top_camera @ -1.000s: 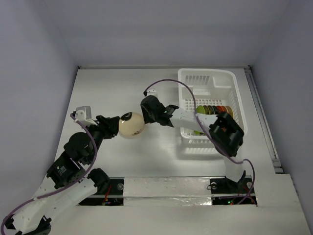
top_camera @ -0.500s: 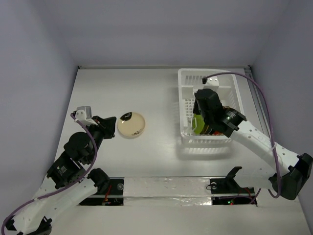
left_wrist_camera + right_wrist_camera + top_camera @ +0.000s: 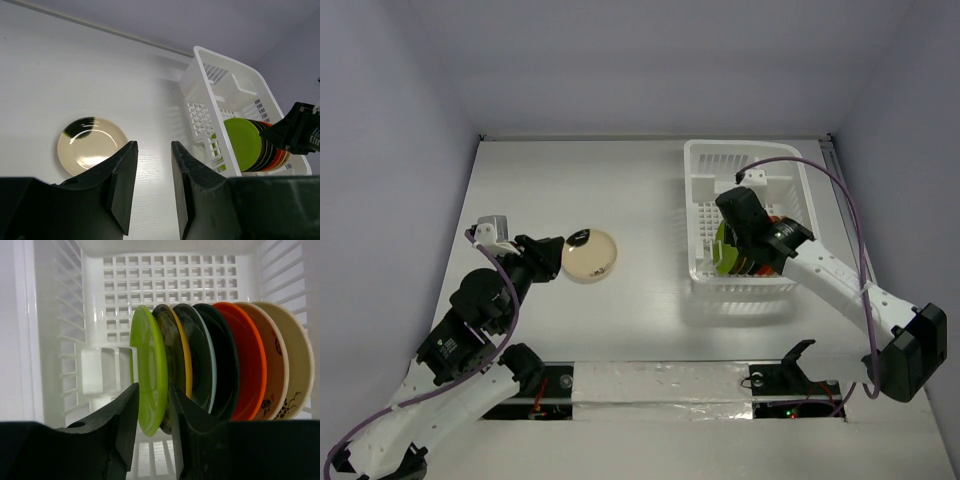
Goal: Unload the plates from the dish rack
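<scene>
The white dish rack (image 3: 740, 148) stands at the right, with several plates upright in it. In the right wrist view the row runs from a lime green plate (image 3: 149, 365) through a yellow-rimmed one (image 3: 184, 355), dark ones and an orange-red one (image 3: 250, 365) to a beige one (image 3: 297, 365). My right gripper (image 3: 152, 395) is open inside the rack (image 3: 170, 270), one finger on each side of the green plate's near edge (image 3: 723, 250). A beige plate (image 3: 588, 255) lies flat on the table. My left gripper (image 3: 552, 262) is open and empty just left of it.
The rack's far half (image 3: 220, 80) holds no plates. The right arm reaches over the rack's right wall. The table's back wall and side walls enclose the workspace.
The right arm has swung from the beige plate at centre over to the rack and lowered its fingers around the green plate. The beige plate now lies flat on the table. The left arm barely moved.
</scene>
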`<state>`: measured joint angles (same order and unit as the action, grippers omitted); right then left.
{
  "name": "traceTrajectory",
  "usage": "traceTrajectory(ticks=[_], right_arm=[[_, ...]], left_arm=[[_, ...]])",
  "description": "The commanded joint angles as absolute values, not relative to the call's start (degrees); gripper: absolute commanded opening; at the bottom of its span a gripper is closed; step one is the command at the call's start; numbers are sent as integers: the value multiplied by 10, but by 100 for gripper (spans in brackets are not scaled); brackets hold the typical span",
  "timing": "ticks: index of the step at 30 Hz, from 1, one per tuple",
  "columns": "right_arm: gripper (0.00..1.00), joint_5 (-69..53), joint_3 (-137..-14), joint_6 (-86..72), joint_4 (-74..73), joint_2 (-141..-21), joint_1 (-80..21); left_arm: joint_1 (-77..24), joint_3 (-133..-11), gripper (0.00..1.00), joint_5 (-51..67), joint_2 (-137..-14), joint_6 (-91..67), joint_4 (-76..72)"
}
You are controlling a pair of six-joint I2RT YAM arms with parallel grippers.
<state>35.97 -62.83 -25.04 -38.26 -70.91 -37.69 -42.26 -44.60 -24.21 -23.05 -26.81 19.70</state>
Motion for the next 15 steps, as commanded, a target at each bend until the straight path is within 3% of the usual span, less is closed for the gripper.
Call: traceTrajectory(ticks=[1, 15], right_arm=[[35, 354, -625, -248, -369, -721, -373], [28, 412, -662, -284, -420, -801, -362]], left_arm=[[-413, -439, 30, -235, -235, -262, 171], [-413, -438, 31, -229, -222, -260, 171]])
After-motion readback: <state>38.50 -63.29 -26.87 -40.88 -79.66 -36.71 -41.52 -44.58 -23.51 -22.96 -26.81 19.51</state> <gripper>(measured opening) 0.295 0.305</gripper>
